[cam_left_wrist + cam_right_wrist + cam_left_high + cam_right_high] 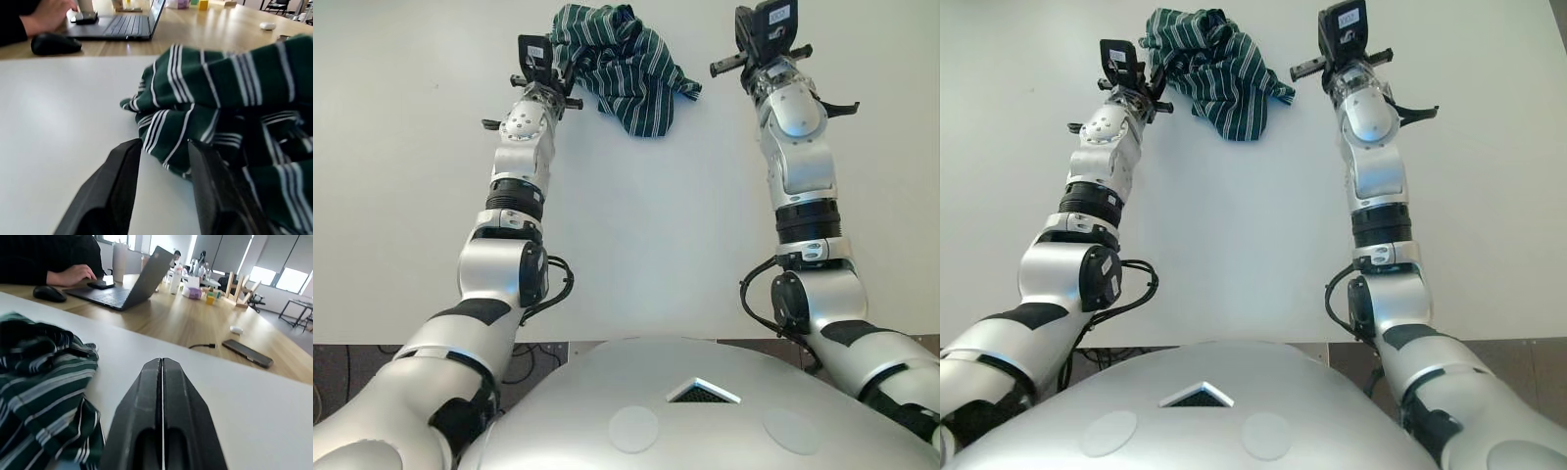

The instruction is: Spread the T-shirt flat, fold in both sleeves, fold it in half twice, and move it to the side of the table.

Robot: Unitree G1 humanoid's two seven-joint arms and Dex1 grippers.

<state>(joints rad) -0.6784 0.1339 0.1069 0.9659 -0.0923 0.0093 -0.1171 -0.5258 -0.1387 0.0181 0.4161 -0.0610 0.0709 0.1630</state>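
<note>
The white table (636, 225) spreads across the head view. Past its far edge runs a wooden desk (195, 328).

The T-shirt (622, 69), dark green with thin white stripes, lies crumpled in a heap on the white table, toward 12 o'clock in the head view. Its long axis runs from about 11 o'clock to 5 o'clock. The bulky, bunched end sits at 11 o'clock and a flatter tail of cloth points to 5 o'clock. A small flap sticks out toward 3 o'clock. The neck and sleeves cannot be made out among the folds.

From the left claw (164, 147), the heap lies at about 2 o'clock, right against it. From the right claw (161, 361), it lies at 9 o'clock, near but with a strip of bare table between them.

The left claw has its fingers (117, 181) spread, low over the table. A striped fold at the shirt's edge lies in the gap at their tips. Whether either pad touches the cloth cannot be told.

The right claw has its fingers pressed tight together along their whole length, with nothing between them, over bare table.

On the wooden desk stand an open laptop (127, 279), a dark phone (247, 352) and a black mouse (49, 293).
</note>
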